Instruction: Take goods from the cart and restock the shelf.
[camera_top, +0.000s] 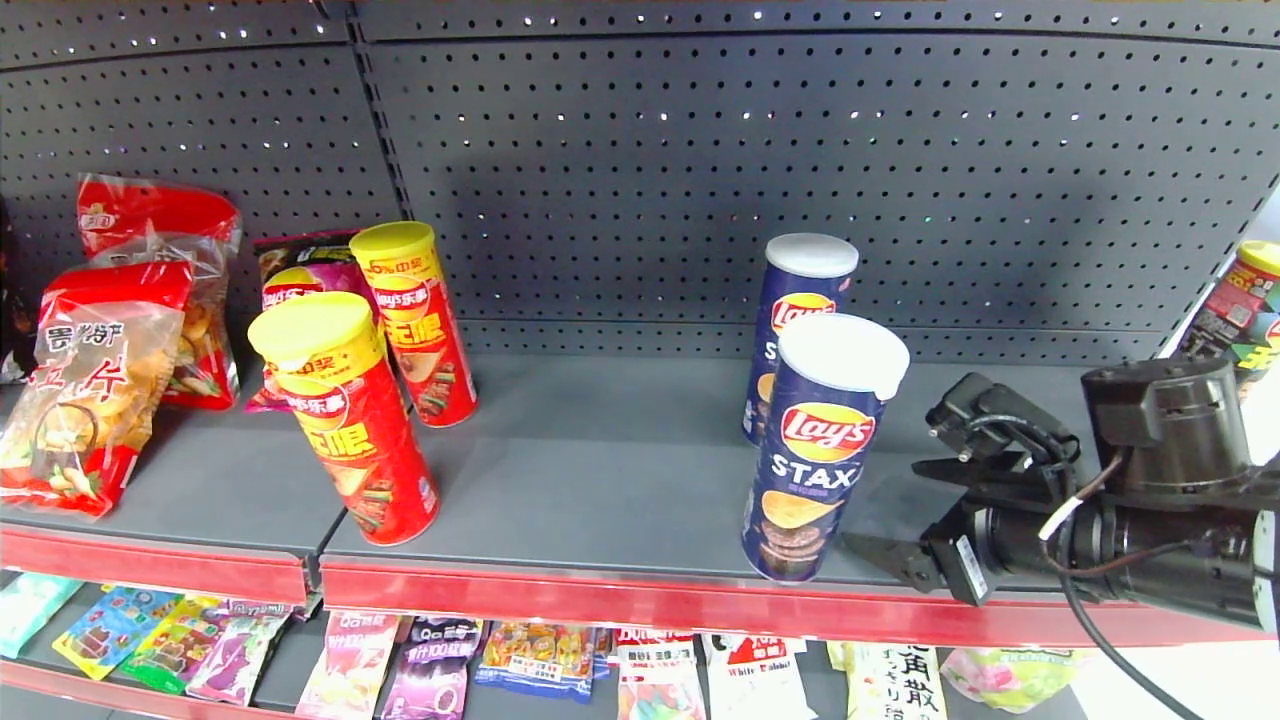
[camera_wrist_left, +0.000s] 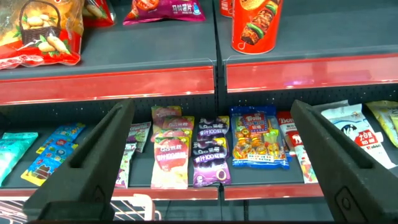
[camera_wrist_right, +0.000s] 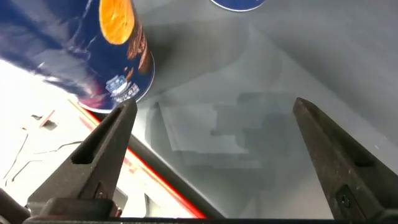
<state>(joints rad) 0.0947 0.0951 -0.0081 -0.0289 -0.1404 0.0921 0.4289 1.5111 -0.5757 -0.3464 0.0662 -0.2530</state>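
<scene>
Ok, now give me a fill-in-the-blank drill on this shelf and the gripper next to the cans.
1. The front blue can has a ___ lid.
2. The front red can has a ___ lid.
3. The right gripper, beside the front blue can, has its jaws ___.
4. On the shelf stand ___ blue cans in all.

Missing words: white; yellow; open; two.

2 red cans (camera_top: 345, 420) beside snack bags (camera_top: 90, 380)
</scene>
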